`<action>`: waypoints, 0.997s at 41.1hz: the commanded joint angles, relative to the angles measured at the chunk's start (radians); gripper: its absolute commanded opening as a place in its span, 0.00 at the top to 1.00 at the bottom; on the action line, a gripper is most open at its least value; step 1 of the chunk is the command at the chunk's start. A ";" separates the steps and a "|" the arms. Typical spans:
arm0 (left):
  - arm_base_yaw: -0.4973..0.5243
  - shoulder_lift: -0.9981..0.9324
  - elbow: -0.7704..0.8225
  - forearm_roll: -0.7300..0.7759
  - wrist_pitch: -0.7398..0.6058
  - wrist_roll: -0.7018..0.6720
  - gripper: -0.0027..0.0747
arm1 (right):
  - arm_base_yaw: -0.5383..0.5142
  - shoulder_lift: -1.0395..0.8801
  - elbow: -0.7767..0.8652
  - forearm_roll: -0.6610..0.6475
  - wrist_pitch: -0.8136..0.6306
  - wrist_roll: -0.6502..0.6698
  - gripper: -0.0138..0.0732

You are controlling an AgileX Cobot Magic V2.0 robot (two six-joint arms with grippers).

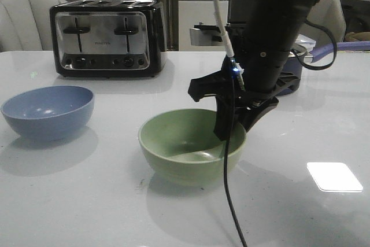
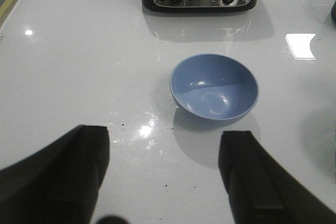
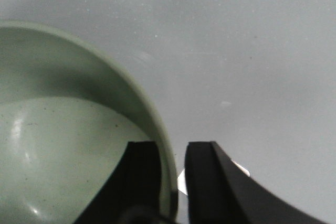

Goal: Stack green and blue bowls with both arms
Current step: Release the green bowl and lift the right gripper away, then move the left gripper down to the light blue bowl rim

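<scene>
Bowls sit apart on the white table (image 1: 69, 201): the blue bowl (image 1: 48, 111) stands upright far to the left, empty, with the chrome toaster (image 1: 107, 37) behind it near the back edge. In the left wrist view the same blue bowl (image 2: 214, 87) lies ahead of the left gripper (image 2: 165, 174), whose two dark fingers (image 2: 79, 166) are spread wide with bare table between them; they are clear of the bowl, which sits beyond their tips. Toward the middle of the table the green bowl (image 1: 192, 145) rests upright on the surface, well apart from the blue one. At its right side the right gripper (image 1: 231, 124) reaches down from a thick black arm (image 1: 283, 21), a thin black cable (image 1: 229, 189) hanging in front of it and trailing past the bowl's wall. The right wrist view shows this claw pinched narrowly over the green bowl (image 3: 63, 145) rim: one finger (image 3: 139, 182) inside the bowl, the other outside, the pale green wall between them. Farther right, behind the arm, a dark saucepan (image 1: 298, 65) with a purple handle (image 1: 341, 47) is partly hidden.
</scene>
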 commanded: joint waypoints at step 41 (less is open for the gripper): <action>-0.008 0.015 -0.036 0.013 -0.080 0.001 0.31 | 0.063 -0.974 0.508 -0.041 -0.065 -0.160 0.41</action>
